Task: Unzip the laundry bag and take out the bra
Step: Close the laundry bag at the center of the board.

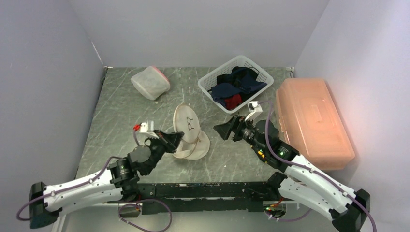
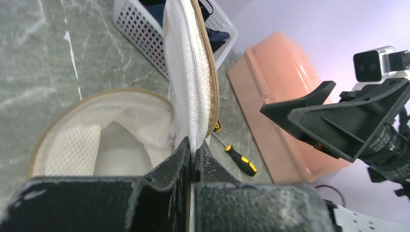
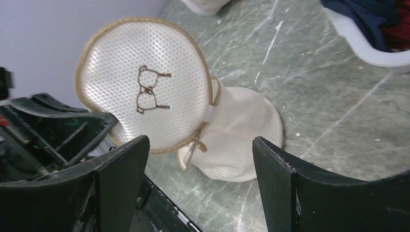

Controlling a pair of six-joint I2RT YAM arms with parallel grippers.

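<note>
Grey table (image 1: 121, 111), maybe stone; pale walls (image 1: 193, 29); left hand (image 1: 178, 138) clamps bag (image 1: 186, 122); right hand (image 1: 220, 131) released.

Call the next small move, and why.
Probably advance the open right end effector toward the opened laundry bag: the left end effector pinches its lid upright, and nothing looks removed yet.

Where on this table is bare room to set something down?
Bare table lies left, between the mesh pouch and the left arm; a smaller patch lies behind the open laundry bag. The right is crowded: clothes basket, orange box, right pincer.
</note>
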